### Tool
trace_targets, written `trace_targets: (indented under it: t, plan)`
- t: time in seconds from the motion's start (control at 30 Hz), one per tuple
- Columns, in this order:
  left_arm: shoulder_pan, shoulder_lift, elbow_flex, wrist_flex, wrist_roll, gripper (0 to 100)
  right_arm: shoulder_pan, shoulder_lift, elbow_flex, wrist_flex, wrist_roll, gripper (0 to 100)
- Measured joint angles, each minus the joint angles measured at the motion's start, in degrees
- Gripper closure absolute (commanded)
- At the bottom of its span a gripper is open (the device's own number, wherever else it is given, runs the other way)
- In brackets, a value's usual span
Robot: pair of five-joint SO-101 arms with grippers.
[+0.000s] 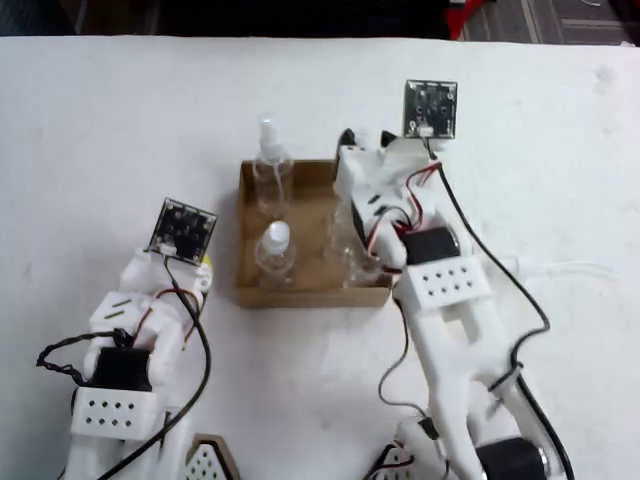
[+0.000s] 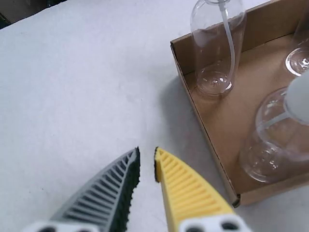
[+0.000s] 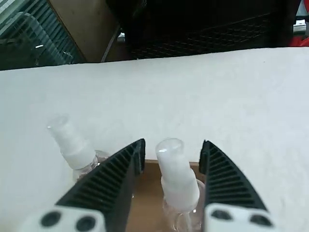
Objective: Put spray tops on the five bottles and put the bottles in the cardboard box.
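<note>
Standing upright inside the cardboard box, at the middle of the white counter: clear plastic bottles, listed by place.

Rear-left bottle: white spray top fitted, dip tube visible inside. It is set in the box's back left corner.

Front-left bottle: white top fitted. It is on the same side of the box, nearer the arms than the first.

Mid-right bottle and front-right bottle: near the box's right wall, partly under the right arm. Whether they carry tops cannot be told.

Rear-right bottle: seen from the right wrist, with a white spray top fitted and brown box floor beneath it.

Right gripper: black jaws spread, one on each side of that spray top. A gap shows on both sides and the jaws grasp nothing.

Left gripper: over bare counter just beside the box's left wall, outside it. The grey jaw and yellow jaw are drawn almost together, with a thin slit between and nothing held.

Left arm: on the counter to the left of the box, well apart from the right arm.
</note>
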Motion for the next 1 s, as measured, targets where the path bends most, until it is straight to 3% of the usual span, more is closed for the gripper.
trace_targets:
  t: [0.27, 0.43, 0.5, 1.0]
  plan:
    - [0.00, 0.00, 0.00, 0.00, 0.00, 92, 0.00, 7.56, -4.13, 0.00, 0.00, 85.1]
    - [0.00, 0.00, 0.00, 0.00, 0.00, 92, 0.00, 7.82, -4.22, 0.00, 0.00, 98.9]
    - [0.00, 0.00, 0.00, 0.00, 0.00, 92, 0.09, 7.82, -4.22, 0.00, 0.00, 95.7]
    - [0.00, 0.00, 0.00, 0.00, 0.00, 92, 2.99, 7.82, -4.22, 0.00, 0.00, 98.3]
